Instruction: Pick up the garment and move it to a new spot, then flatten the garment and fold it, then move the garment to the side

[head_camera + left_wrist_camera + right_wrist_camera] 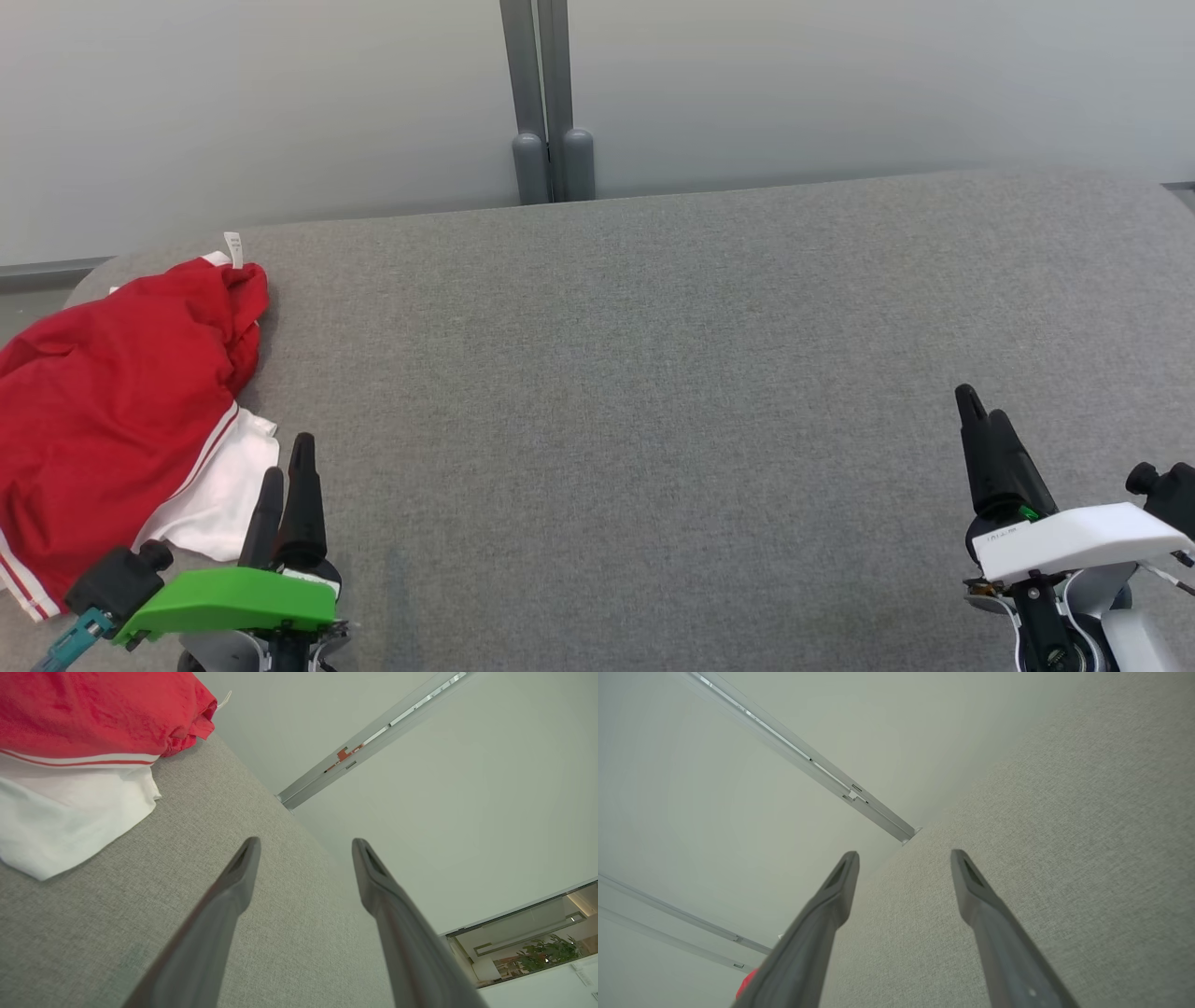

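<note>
Red-and-white garment [112, 411] lying on a grey woven table [653, 420]

The garment at the far left is showing mostly bright red, with a plain white panel peeking out along its near right edge and a white band carrying a thin red line running down the hem; a small white label [233, 248] is sticking up at its far corner. The table is showing an even, heathered mid-grey weave. The left gripper [288, 455] is wearing a bright green cover, with a teal plug [79, 639] beside it, and the right gripper [982, 403] is wearing a white one; both sets of jaws are looking black. The wall [840, 84] behind is looking pale grey, split by a darker grey post [546, 103].
</note>
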You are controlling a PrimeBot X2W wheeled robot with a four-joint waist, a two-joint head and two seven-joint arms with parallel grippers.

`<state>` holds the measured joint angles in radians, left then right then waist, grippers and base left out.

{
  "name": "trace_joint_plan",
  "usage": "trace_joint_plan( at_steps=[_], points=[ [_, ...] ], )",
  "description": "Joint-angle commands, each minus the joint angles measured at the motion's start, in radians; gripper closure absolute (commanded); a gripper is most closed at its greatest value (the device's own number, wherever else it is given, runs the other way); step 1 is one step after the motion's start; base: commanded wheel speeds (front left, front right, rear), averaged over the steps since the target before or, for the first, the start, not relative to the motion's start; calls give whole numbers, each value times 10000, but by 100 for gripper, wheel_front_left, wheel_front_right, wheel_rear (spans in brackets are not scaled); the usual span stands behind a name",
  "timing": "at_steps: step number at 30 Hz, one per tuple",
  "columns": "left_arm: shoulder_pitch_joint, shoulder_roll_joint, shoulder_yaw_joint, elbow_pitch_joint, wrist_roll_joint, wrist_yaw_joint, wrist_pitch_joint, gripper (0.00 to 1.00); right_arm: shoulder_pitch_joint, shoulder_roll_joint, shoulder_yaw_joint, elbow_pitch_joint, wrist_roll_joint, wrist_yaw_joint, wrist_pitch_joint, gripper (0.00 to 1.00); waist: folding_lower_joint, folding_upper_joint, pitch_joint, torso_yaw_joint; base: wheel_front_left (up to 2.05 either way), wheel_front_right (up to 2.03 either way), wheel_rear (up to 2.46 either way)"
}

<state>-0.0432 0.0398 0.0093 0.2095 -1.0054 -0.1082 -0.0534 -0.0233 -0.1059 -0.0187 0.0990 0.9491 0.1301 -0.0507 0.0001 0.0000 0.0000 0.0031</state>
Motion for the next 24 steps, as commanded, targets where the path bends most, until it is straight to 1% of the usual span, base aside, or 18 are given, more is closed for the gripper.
trace_joint_plan(
  at_steps=[1, 13, 24],
  points=[
    [-40, 73, -13, -186, 488, -17, -112, 0, 0, -108, 33, -224, -438, 5, -132, 0, -1, 0, 1, -5, 0, 0, 0],
    [168, 86, -195, -254, 2621, -102, -495, 0, 93, -222, 161, -344, -2054, 6, -527, 0, -1, 0, -37, -57, 0, 0, 0],
    [320, 97, -228, -355, 4110, -125, -813, 0, 238, -227, 222, -237, -3440, 6, -834, 0, -1, 0, -21, -77, 0, 0, 0]
  ],
)
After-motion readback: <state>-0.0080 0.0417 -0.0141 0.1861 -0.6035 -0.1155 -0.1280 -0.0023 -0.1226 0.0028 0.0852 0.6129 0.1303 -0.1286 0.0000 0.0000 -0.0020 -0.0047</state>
